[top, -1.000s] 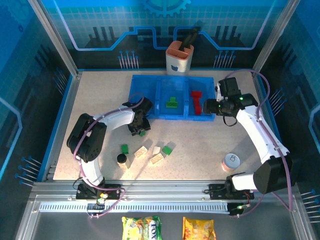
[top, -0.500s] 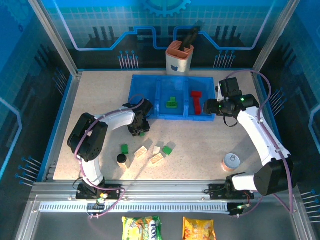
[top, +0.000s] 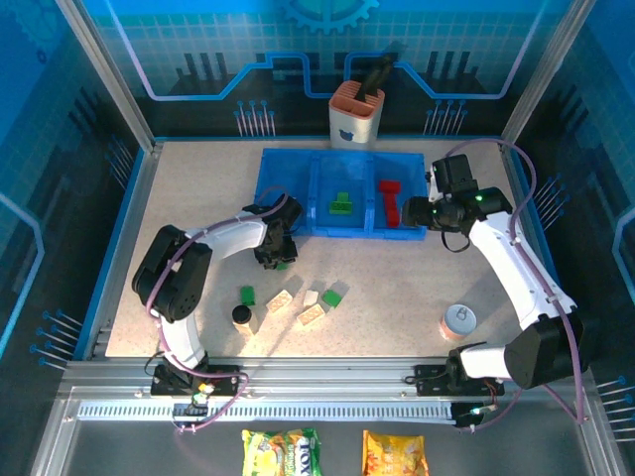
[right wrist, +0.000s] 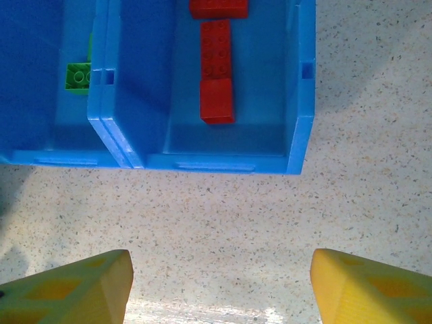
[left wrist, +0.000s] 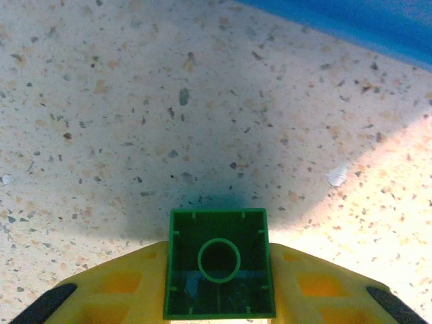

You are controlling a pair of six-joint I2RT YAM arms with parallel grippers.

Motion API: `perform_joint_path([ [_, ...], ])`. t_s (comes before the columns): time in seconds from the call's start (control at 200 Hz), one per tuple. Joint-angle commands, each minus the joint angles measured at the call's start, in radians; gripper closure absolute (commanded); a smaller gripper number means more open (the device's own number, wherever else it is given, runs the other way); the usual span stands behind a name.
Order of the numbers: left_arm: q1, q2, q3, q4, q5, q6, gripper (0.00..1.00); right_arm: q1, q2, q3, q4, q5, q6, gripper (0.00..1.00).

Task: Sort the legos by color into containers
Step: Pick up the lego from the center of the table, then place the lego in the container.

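The left gripper (left wrist: 219, 287) is pinched narrow on a green brick (left wrist: 219, 260); its yellow fingers (left wrist: 115, 283) press on either side, and the brick's hollow underside faces the wrist camera, low over the table (left wrist: 202, 101). The right gripper (right wrist: 219, 283) stands wide with nothing between its fingers, just in front of the near wall of the blue tray (right wrist: 202, 162). The tray has three compartments side by side: the right one holds red bricks (right wrist: 217, 81) lying in a line, and the middle one holds green pieces (top: 340, 204). Seen from above, the left gripper sits off the tray's near left corner, close to it but apart, and the right gripper is at its near right corner. On the speckled beige table a loose cluster lies nearer the arm bases – a green block (top: 247, 295), a cream brick (top: 279, 300), a second cream brick (top: 312, 314) and another green block (top: 333, 296), with a small black-capped light bottle just beside them. A tin can (top: 457, 320) stands near the right arm and an orange-and-white cup holder (top: 356, 112) stands behind the tray. Blue walls printed with circuit lines close the space in, and snack packets (top: 283, 451) lie on the front ledge
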Motion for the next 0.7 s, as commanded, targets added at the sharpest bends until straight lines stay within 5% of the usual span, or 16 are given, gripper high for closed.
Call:
perform_joint_path([
  [0.0,-0.021,-0.058,0.0,-0.011,0.037,0.075,0.67,0.017,-0.024,0.024,-0.024,0.0,0.017,0.29],
  [0.695,-0.143,-0.008,0.307,-0.066,0.056,0.133,0.67,0.027,-0.053,0.007,-0.044,0.042,0.018,0.29],
])
